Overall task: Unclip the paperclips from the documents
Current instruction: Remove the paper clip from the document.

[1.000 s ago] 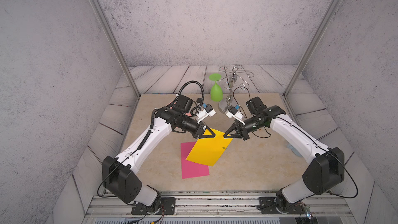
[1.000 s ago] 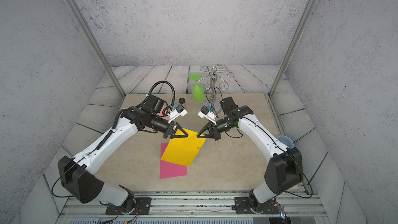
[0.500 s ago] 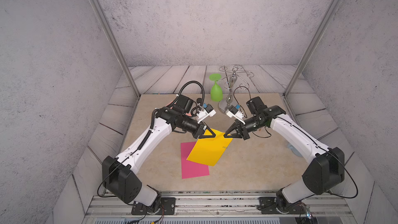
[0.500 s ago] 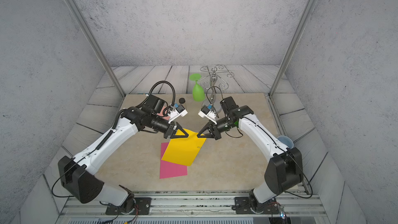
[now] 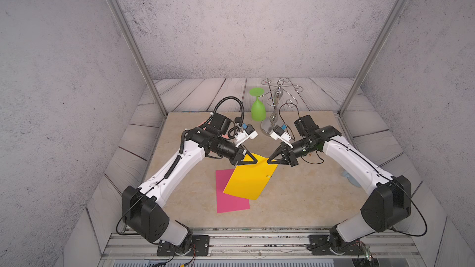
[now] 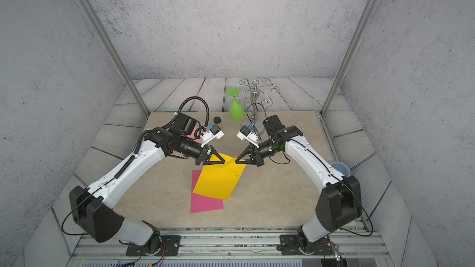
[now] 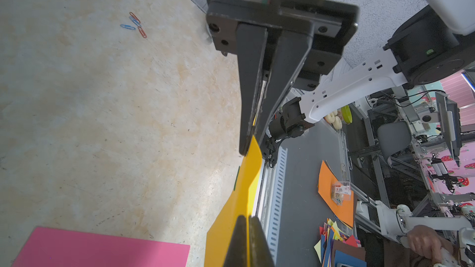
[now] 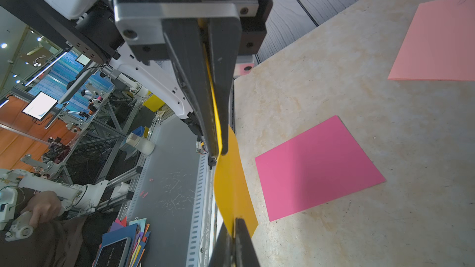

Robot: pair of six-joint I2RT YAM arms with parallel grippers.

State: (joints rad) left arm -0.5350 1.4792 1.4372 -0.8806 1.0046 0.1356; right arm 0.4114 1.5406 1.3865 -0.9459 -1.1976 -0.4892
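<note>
I am holding the yellow sheet [image 5: 248, 182] by its far edge over the magenta sheet [image 5: 230, 202], left claw [image 5: 254, 162] and right claw [image 5: 269, 161] both clamped on it, a paperclip [image 5: 269, 176] on its right edge.

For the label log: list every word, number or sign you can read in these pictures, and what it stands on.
Nothing reads clearly.
Red print on the clear packet: too small to read.
Pale characters on the dark device: too blurred to read.
The yellow sheet, magenta sheet and pink sheet: blank, no print.
</note>
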